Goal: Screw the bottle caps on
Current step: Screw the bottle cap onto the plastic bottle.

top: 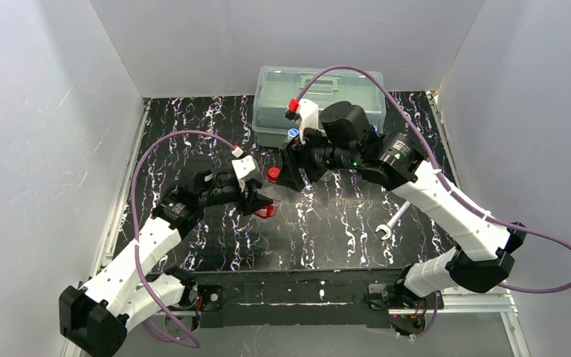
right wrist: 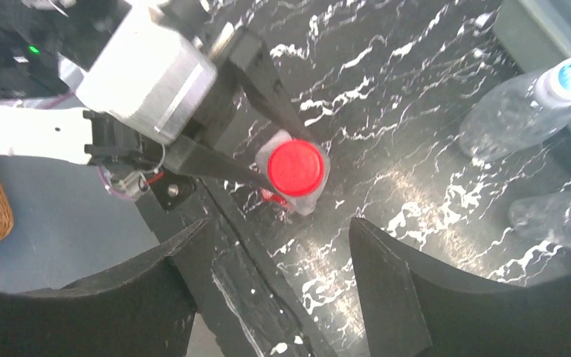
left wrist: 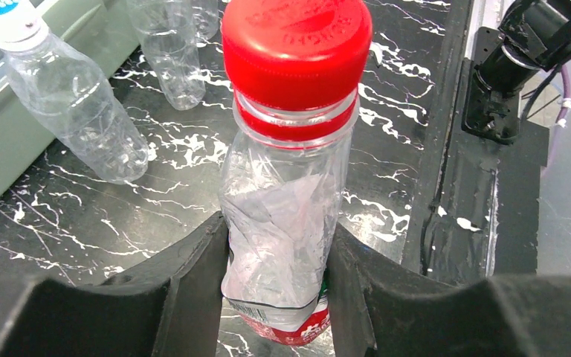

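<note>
The red cap (left wrist: 296, 48) sits on the neck of the red-label bottle (left wrist: 282, 216), directly above the red collar ring. Whether it is turned fully home cannot be told. In the top view this bottle is near the middle of the black marbled table (top: 327, 245), slightly toward 9 o'clock from its centre, with its neck up.

The left gripper (left wrist: 279, 245) pinches the bottle's clear, crumpled body below the shoulder, one dark finger pressed against each side.

The right gripper (right wrist: 279, 223) is at about 3 o'clock from the cap in the top view. Its fingers are spread wide with nothing between them, and its wrist camera shows the cap through the gap, apart from both fingertips.

At about 1 o'clock from the red cap, a second clear bottle (left wrist: 74, 111) wears a blue-and-white cap (left wrist: 7, 18) and leans by the translucent lidded box (top: 320, 104), which sits at the table's 12 o'clock edge. A third plain bottle (left wrist: 171, 52) is just beside it, its top out of view.

A silver wrench (top: 390, 223) lies at about 4 o'clock, well apart from the bottles.
</note>
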You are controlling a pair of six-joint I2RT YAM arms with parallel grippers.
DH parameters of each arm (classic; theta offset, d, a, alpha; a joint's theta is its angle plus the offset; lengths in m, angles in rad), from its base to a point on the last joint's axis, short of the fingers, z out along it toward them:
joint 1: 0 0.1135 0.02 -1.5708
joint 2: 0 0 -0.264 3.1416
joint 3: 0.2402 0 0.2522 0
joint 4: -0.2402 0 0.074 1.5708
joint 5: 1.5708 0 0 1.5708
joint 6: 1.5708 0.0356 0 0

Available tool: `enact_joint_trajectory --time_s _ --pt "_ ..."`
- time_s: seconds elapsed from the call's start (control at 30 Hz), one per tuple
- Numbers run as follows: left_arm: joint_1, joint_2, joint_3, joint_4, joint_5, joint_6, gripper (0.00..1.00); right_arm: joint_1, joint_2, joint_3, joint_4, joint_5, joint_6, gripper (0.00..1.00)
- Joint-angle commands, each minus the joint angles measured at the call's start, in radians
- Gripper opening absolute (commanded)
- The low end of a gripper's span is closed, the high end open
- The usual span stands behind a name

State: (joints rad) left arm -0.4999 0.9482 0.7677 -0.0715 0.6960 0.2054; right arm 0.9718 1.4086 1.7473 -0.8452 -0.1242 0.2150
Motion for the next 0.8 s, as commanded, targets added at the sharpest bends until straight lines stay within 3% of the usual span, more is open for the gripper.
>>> enact_joint_trajectory --time_s 0.0,0.23,0.77 --pt "-0.002 -0.027 0.043 -0.039 0.061 0.015 0.00 0.007 0.026 0.111 0.003 0.045 -0.055 0.72" --pt "-0.002 -0.031 0.047 -0.073 0.106 0.013 0.00 0.019 0.103 0.190 -0.052 0.015 -0.118 0.66" --pt "-0.002 -0.033 0.047 -0.094 0.145 0.008 0.00 0.091 0.172 0.260 -0.136 0.103 -0.182 0.65"
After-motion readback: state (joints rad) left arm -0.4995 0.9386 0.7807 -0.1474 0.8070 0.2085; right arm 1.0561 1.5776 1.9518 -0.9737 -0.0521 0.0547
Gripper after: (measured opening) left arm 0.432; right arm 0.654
